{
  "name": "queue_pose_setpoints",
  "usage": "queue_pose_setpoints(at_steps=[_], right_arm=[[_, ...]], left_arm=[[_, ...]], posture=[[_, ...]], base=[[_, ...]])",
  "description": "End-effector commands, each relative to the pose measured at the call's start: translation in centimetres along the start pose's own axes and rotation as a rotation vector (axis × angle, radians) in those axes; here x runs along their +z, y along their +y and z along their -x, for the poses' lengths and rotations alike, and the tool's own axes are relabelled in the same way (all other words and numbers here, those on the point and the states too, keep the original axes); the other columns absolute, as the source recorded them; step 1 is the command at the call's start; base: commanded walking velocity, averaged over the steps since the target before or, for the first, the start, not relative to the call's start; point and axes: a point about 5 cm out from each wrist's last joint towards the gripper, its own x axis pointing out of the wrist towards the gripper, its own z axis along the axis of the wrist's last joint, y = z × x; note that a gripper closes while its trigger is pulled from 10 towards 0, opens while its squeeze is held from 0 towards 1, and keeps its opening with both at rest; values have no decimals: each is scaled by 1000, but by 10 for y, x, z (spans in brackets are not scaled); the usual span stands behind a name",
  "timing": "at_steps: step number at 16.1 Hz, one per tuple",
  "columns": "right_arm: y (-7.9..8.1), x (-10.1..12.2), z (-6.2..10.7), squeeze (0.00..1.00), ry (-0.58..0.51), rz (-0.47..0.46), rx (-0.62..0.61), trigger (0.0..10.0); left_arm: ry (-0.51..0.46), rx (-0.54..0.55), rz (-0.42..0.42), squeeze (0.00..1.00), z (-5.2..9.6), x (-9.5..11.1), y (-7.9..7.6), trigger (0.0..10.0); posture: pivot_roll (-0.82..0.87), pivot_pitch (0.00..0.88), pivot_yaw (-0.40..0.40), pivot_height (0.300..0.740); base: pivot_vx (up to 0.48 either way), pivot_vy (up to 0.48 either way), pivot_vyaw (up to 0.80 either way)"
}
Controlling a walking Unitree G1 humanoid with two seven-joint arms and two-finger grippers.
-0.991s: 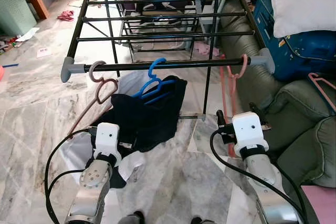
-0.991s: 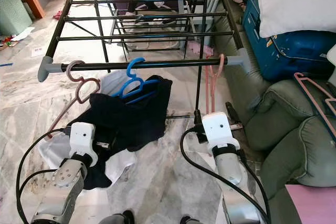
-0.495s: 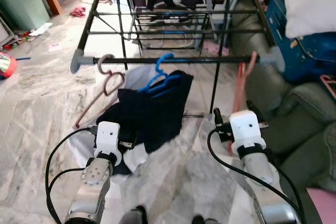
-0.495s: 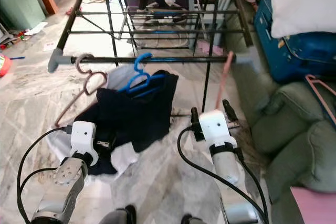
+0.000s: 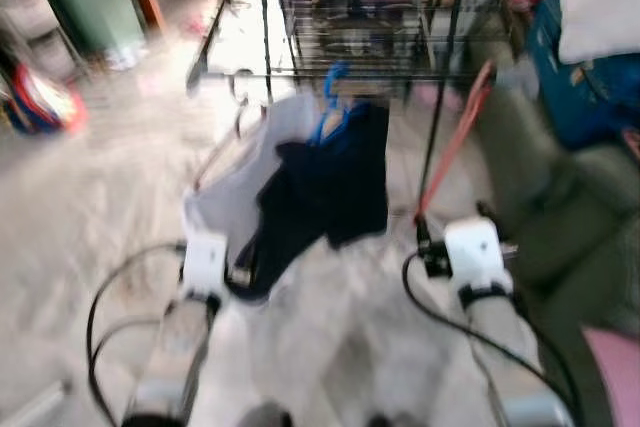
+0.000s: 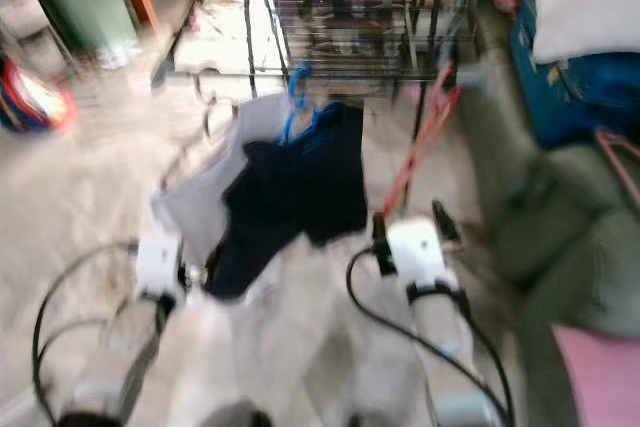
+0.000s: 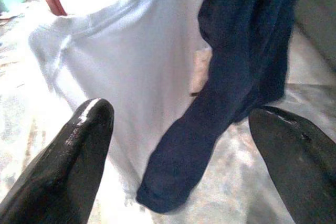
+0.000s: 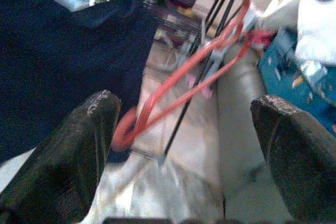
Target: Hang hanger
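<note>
The red hanger (image 8: 199,64) slants across the centre-right of the blurred head view, apparently hooked on the drying rack (image 5: 400,72). The right gripper (image 8: 184,145) gapes wide around its lower end, gripping nothing; the left gripper (image 7: 178,156) is equally spread, facing the clothes (image 7: 157,66).

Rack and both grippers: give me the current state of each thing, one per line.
Rack: standing, front bar carries the hangers.
Blue hanger: hooked on the bar, dark garment hanging from it.
White shirt: hanging beside the dark garment.
Pink hanger: tilted, top at the bar, low end by the right gripper.
Right gripper: fingers open.
Left gripper: fingers open, holding nothing.
</note>
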Motion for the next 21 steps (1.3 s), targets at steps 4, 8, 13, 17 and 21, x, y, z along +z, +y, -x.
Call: queue_pose_setpoints(at_steps=[4,8,13,17,21], right_arm=[[4,-1,3,0,-14,-24,19,10000],[7,-1,4,0,-12,-35,21,10000],[7,0,3,0,-22,-34,38,10000],[8,2,3,0,-33,-32,49,10000],[11,5,4,0,-45,-33,78,10000]], left_arm=[[18,18,-28,0,2,-5,6,10000],[28,15,-36,0,2,-8,5,10000],[26,15,-42,0,2,-8,5,10000],[20,37,-48,0,-1,-7,7,10000],[-3,62,-47,0,-6,0,11,10000]], posture=[[67,146,46,740],[67,149,45,740],[70,156,45,740],[66,167,39,740],[64,168,39,740]], base=[[-312,0,0],[-312,0,0],[-315,0,0],[-74,0,328],[0,0,800]])
